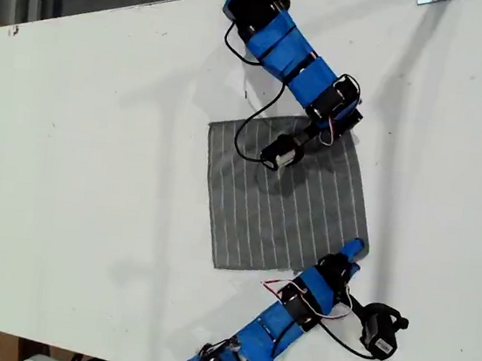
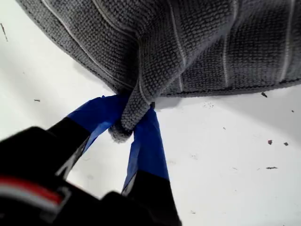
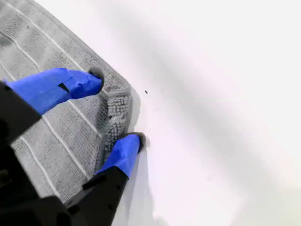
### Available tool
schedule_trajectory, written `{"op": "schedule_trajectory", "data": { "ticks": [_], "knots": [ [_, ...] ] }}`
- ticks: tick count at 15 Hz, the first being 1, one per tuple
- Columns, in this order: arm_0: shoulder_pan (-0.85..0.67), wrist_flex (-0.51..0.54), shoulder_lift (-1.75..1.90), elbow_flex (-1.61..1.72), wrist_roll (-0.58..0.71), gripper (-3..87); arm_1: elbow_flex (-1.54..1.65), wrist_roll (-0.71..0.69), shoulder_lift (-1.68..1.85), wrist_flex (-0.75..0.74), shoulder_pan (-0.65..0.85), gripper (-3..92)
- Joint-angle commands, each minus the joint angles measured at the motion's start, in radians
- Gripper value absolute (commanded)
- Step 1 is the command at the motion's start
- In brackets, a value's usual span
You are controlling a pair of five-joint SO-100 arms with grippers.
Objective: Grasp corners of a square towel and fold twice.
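1. Grey striped towel [image 1: 287,195] lies flat on the white table [image 1: 92,171], between both arms.
2. My first gripper [image 2: 131,117] has its blue fingers [image 2: 148,141] closed narrow on one corner [image 2: 123,128], which is bunched between them and lifted clear of the table.
3. My second gripper [image 3: 117,108] has fingers [image 3: 123,151] spread wide over another corner [image 3: 115,106]; a rumpled fold of cloth sits between them, one fingertip on the towel, the other at its edge.

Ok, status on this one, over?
My first end effector shut on a towel corner. My second end effector open astride another corner. Nothing in the way.
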Motion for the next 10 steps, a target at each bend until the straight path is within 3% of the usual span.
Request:
{"op": "schedule_trajectory", "data": {
  "ticks": [1,2,3,4,6,7,10],
  "knots": [
    [-0.026,-0.462,0.103,0.325,-0.089,8.1,-0.052,-0.009,0.08,0.009,0.015,-0.1],
    [-0.018,-0.614,0.115,0.434,-0.133,0.8,-0.052,-0.009,0.08,0.009,0.015,-0.1],
    [-0.012,-0.617,0.129,0.456,-0.14,-0.1,-0.052,-0.009,0.078,0.009,0.017,-0.1],
    [-0.011,-0.43,0.161,0.382,-0.115,-0.1,-0.055,-0.009,0.077,0.009,0.02,-0.1],
    [-0.011,0.337,0.06,-0.155,-0.043,-0.1,-0.084,-0.006,0.086,0.032,0.028,-0.1],
    [-0.015,0.62,-0.054,-0.451,-0.003,-0.1,-0.114,0.0,0.094,0.064,0.029,-0.1],
    [-0.046,0.785,0.0,-0.517,0.098,-0.1,-0.202,0.009,0.14,0.178,0.041,-0.1]
  ]
}}
